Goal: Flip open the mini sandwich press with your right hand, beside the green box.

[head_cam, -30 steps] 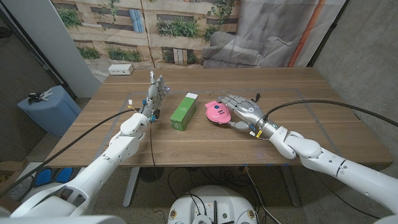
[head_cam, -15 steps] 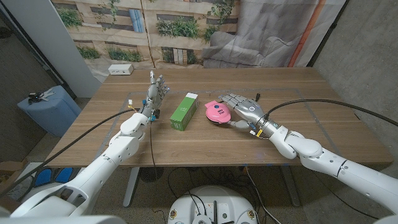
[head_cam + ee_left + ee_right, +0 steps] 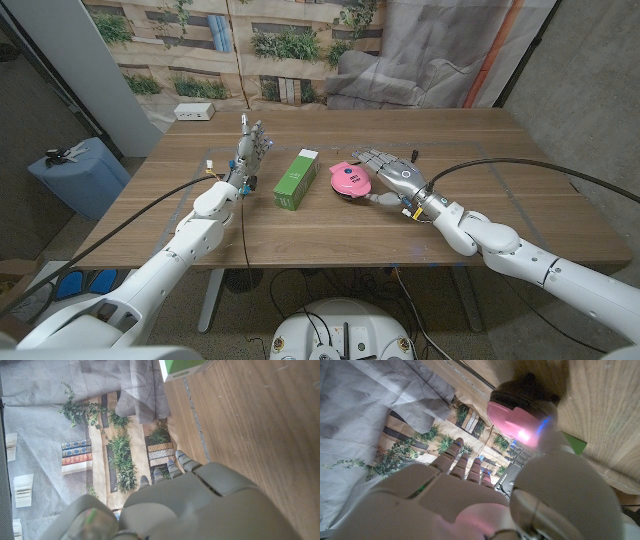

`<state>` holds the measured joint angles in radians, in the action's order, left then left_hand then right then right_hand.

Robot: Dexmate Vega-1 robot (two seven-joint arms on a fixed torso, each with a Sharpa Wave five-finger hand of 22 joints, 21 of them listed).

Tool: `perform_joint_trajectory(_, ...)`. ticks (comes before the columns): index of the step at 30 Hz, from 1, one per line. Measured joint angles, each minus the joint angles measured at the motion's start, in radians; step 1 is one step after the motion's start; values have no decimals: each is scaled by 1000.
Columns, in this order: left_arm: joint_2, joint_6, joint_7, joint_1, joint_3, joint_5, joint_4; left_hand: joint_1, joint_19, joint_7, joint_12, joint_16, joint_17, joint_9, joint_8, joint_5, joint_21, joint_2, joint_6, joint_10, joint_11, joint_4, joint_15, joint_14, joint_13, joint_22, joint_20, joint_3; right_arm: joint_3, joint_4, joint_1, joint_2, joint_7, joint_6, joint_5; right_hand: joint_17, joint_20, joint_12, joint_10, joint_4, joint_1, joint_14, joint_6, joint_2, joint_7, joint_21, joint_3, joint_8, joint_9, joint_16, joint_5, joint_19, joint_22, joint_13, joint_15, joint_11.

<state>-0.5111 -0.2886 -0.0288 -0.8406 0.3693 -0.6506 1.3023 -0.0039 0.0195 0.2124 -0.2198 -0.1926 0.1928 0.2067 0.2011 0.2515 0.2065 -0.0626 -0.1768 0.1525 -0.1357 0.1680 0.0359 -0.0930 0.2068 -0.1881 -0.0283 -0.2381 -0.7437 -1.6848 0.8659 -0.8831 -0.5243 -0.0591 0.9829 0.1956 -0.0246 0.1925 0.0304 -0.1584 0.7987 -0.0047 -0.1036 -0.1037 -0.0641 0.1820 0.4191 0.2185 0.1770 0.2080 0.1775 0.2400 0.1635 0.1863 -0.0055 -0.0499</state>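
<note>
Pink mini sandwich press lying closed on the wooden table, just at 3 o'clock of the green box. Right hand beside press at its 3 o'clock, fingers spread, holding nothing. Left hand upright at 9 o'clock of box, fingers apart, empty.

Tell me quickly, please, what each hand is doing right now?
Left hand: open, fingers raised, holding nothing.
Right hand: open, fingers spread beside the pink sandwich press, holding nothing; contact cannot be told.
</note>
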Motion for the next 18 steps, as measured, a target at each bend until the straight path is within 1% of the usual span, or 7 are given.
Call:
perform_joint_trajectory(2, 0, 0, 0, 0, 0, 0, 0, 0, 0, 0, 0, 0, 0, 0, 0, 0, 0, 0, 0, 0, 0, 0, 0, 0, 0, 0, 0, 0, 3, -3, 3, 0, -1, 1, -3, 0, 0, 0, 0, 0, 0, 0, 4, 0, -4, 0, 0, 0, 0, 0, 0, 0, 0, 0, 0, 0)
perform_joint_trajectory(6, 0, 0, 0, 0, 0, 0, 0, 0, 0, 0, 0, 0, 0, 0, 0, 0, 0, 0, 0, 0, 0, 0, 0, 0, 0, 0, 0, 0, 6, -6, 7, 0, -5, 3, -3, 1, 0, 0, 0, 0, -5, 0, 11, 5, 0, 0, 0, 0, 0, 0, 0, 0, 0, 0, 0, 0)
perform_joint_trajectory(9, 0, 0, 0, 0, 0, 0, 0, 0, 0, 0, 0, 0, 0, 0, 0, 0, 0, 0, 0, 0, 0, 0, 0, 0, 0, 0, 0, 0, 9, -9, 10, 0, -8, 6, -4, 2, 7, 0, 9, 0, -5, 0, 15, 5, -4, 0, 0, 0, 0, 0, 0, 7, 0, 0, 0, 2)
perform_joint_trajectory(14, 0, 0, 0, 0, 0, 0, 0, 0, 0, 0, 0, 0, 0, 0, 0, 0, 0, 0, 0, 0, 0, 0, 0, 0, 0, 0, 0, 0, 13, -11, 11, 1, -17, 8, -5, 2, 7, 0, 9, 0, -5, 0, 15, 5, -4, 0, 0, 0, 0, 0, 0, 7, 0, 0, 0, 2)
perform_joint_trajectory(18, 0, 0, 0, 0, 0, 0, 0, 0, 0, 0, 0, 0, 0, 0, 0, 0, 0, 0, 0, 0, 0, 0, 0, 0, 0, 0, 0, 0, 15, -12, 11, 2, -17, 8, -5, 2, 7, 0, 9, 4, -10, 0, 20, 10, -9, 0, -4, 0, 0, 0, 0, 7, 0, 0, 0, 2)
